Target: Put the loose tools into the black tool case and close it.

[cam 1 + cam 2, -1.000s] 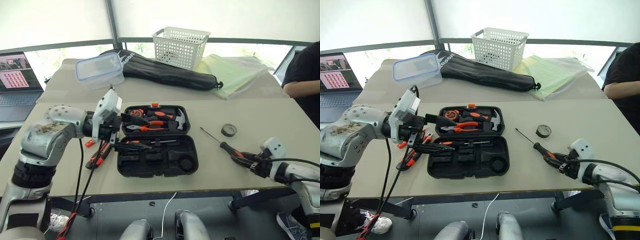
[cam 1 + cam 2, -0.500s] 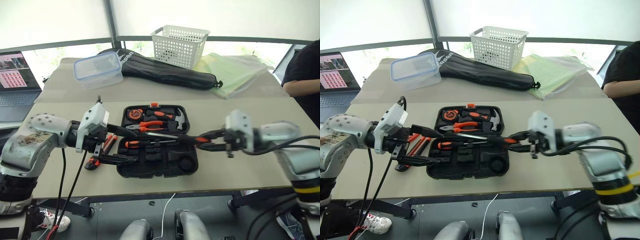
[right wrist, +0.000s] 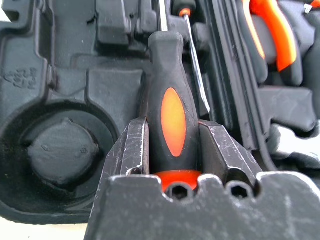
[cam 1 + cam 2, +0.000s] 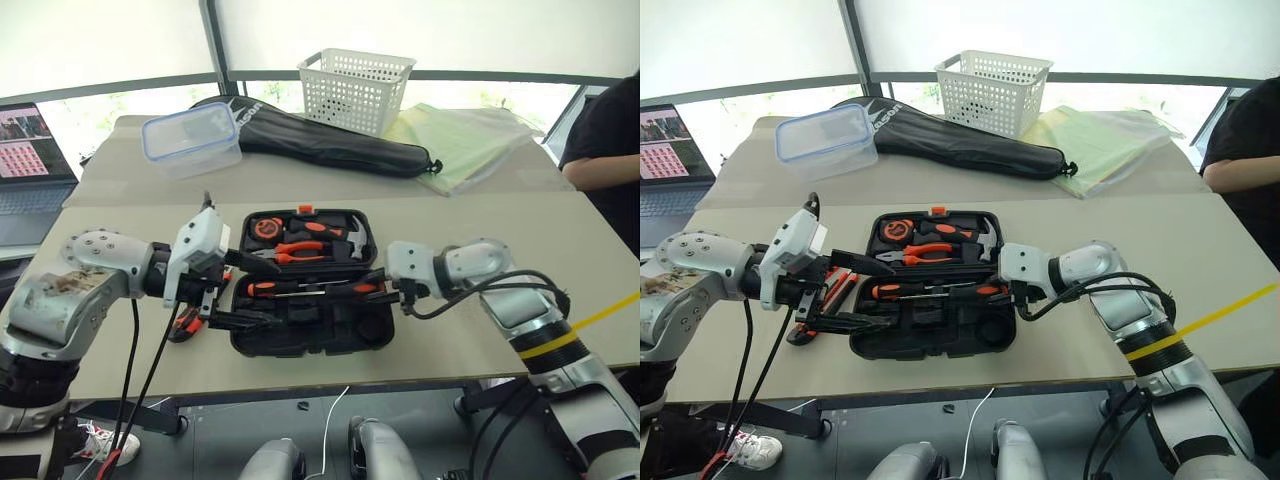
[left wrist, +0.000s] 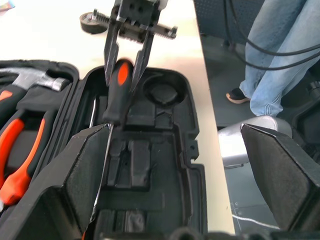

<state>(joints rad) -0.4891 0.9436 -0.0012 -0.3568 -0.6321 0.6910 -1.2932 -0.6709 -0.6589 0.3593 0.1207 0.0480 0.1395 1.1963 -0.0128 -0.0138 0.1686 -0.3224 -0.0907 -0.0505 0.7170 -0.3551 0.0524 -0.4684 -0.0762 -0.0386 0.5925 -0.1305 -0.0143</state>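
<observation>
The black tool case (image 4: 345,332) lies open at the table's middle. Pliers (image 4: 300,250), a hammer and a tape measure fill its far half. One orange-and-black screwdriver (image 4: 265,288) lies in the near half. My right gripper (image 4: 378,288) is shut on a second screwdriver (image 3: 172,120) by its handle, its shaft pointing along the near half just above the recesses. My left gripper (image 4: 273,295) stands wide open over the case's left end, nothing between its fingers (image 5: 85,175). More orange and red tools (image 4: 835,287) lie on the table left of the case. The tape roll (image 5: 92,22) sits right of the case.
At the back stand a white basket (image 4: 355,90), a clear lidded box (image 4: 192,140), a long black bag (image 4: 330,145) and a green plastic sheet (image 4: 465,140). A laptop (image 4: 35,150) is far left. A person (image 4: 605,130) sits at the right edge.
My right gripper lifted the screwdriver off the table's right side and swung it left over the case, rolling as it went. The left gripper stayed about where it was, still open.
</observation>
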